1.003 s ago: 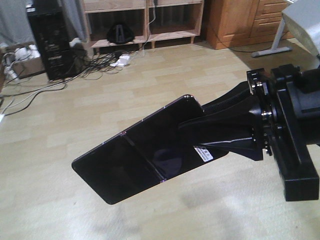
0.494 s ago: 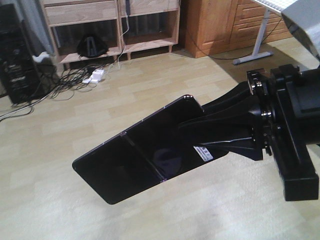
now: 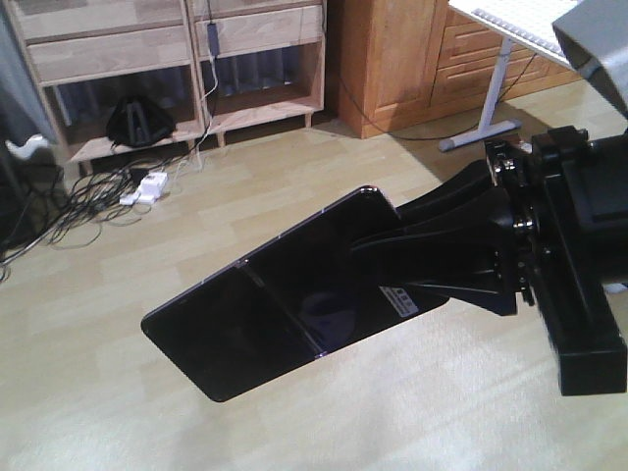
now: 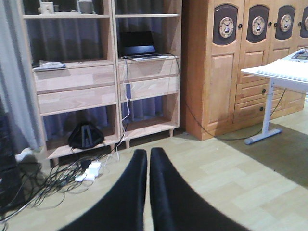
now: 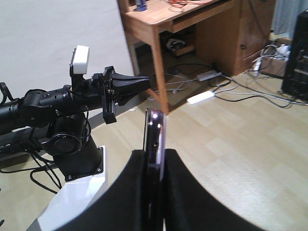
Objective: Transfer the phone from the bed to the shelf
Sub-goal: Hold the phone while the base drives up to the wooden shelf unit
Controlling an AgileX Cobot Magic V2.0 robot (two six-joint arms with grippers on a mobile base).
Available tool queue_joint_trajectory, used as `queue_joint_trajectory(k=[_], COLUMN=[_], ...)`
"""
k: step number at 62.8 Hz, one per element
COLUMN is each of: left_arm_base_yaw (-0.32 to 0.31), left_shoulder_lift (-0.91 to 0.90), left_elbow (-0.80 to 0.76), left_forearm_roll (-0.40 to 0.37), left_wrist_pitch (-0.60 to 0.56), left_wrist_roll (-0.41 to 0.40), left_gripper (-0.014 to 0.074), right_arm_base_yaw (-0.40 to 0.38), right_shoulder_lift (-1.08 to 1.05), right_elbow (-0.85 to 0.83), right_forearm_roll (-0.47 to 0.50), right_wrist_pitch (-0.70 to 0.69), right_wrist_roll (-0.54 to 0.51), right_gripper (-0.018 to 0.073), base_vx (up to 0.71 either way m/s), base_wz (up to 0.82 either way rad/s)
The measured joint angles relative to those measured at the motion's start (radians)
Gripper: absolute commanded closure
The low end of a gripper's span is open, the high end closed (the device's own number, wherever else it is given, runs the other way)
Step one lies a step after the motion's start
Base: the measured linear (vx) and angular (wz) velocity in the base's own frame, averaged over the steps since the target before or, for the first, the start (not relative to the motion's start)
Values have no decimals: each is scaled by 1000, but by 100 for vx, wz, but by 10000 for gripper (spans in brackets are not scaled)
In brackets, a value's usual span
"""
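The right gripper [image 3: 381, 267] is clamped on one short end of the phone [image 3: 265, 314], with a jaw pressed against each face, as is shown edge-on in the right wrist view. The phone is held out flat and unfolded ahead of the gripper, clear of the floor [image 3: 294, 177] below it. The left gripper [image 4: 145, 166] is pressed together with nothing between its fingers. The bed is not seen in any view, so the pick-up is judged to be done and the carrying to be under way. Well ahead of both grippers, across open floor and past a tangle of cables [image 4: 53, 178], the shelf [image 4: 77, 72] is seen standing against the wall. One of its boards, in the right bay, is taken up by a laptop [image 4: 139, 48]. The placing is judged not yet begun: the gap has to be closed, the phone brought level with a board, laid down flat and released.
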Motion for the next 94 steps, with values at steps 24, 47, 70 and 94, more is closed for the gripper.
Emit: queue_joint_trajectory(k=[24,47,70,94], left_arm_base_yaw=[0,0,0,0], left_shoulder_lift=[0,0,0,0], left_elbow=[0,0,0,0], left_forearm_roll=[0,0,0,0], left_wrist_pitch=[0,0,0,0], left_wrist_roll=[0,0,0,0], left_gripper=[595,595,595,595], right_arm_base_yaw=[0,0,0,0], right_shoulder_lift=[-2,-2,-2,-2], right_elbow=[0,0,0,0], right_forearm_roll=[0,0,0,0], right_wrist_pitch=[0,0,0,0], right_wrist_roll=[0,0,0,0], right_gripper=[562,562,562,562], base_vx=[50,51,51,50], base_wz=[-12,-12,-3,4])
